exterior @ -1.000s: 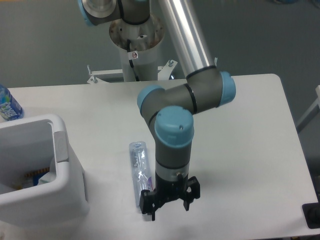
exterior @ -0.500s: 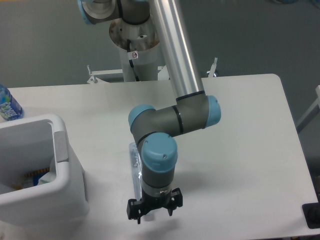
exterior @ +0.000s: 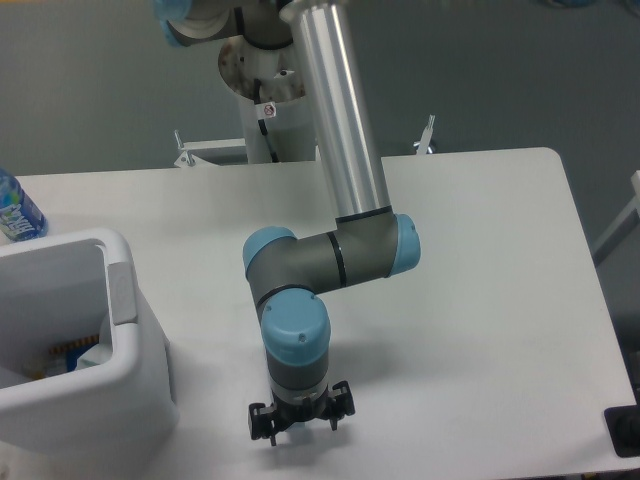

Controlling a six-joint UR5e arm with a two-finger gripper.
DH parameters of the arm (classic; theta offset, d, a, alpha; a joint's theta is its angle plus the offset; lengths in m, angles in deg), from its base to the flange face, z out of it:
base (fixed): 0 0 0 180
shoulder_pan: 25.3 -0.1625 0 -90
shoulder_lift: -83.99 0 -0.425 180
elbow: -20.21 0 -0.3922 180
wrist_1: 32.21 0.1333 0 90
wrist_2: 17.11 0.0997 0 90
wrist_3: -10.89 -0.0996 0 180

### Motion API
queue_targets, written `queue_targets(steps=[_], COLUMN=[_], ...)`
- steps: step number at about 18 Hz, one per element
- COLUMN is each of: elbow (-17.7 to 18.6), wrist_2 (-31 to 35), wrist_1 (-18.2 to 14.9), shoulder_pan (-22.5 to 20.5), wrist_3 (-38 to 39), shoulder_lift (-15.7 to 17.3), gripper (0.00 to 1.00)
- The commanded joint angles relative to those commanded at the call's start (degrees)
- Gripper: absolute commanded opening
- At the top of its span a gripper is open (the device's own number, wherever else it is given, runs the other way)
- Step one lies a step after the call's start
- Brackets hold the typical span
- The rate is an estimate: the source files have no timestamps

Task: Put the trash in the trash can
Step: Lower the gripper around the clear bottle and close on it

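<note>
My gripper (exterior: 300, 424) points down at the table near its front edge, with its black fingers (exterior: 263, 424) spread open. The arm's wrist and elbow stand over the spot where the flattened clear bottle lay, so the bottle is hidden behind them. I cannot tell whether the fingers touch it. The trash can (exterior: 122, 290), a large white bin with a thick rim, stands at the left edge. Inside it I see pale crumpled material (exterior: 92, 356) with bits of blue and orange; it may be the white wrapper, but I cannot tell.
An upright blue-labelled water bottle (exterior: 16, 207) stands at the far left behind the bin. The robot's base column (exterior: 272, 95) is behind the table's far edge. A black object (exterior: 624, 430) sits at the lower right corner.
The arm swung left and slightly lower. The gripper moved from beside the bottle's near end to over it, and the wrist now hides the bottle. The fingers stayed open.
</note>
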Motion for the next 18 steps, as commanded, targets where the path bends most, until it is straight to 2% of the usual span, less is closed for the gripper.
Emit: queue_targets(steps=[5, 8, 10, 18], elbow=[0.2, 0.4, 0.4, 0.4], wrist_2=[0.2, 0.2, 0.2, 0.2], wrist_1=[-0.1, -0.1, -0.1, -0.2], shoulder_pan=[0.1, 0.2, 0.2, 0.3], wrist_3=[0.2, 0.1, 0.1, -0.1], shoulder_lift=[0.1, 0.3, 0.4, 0.6], gripper=[0.69, 0.61, 0.45, 0.44])
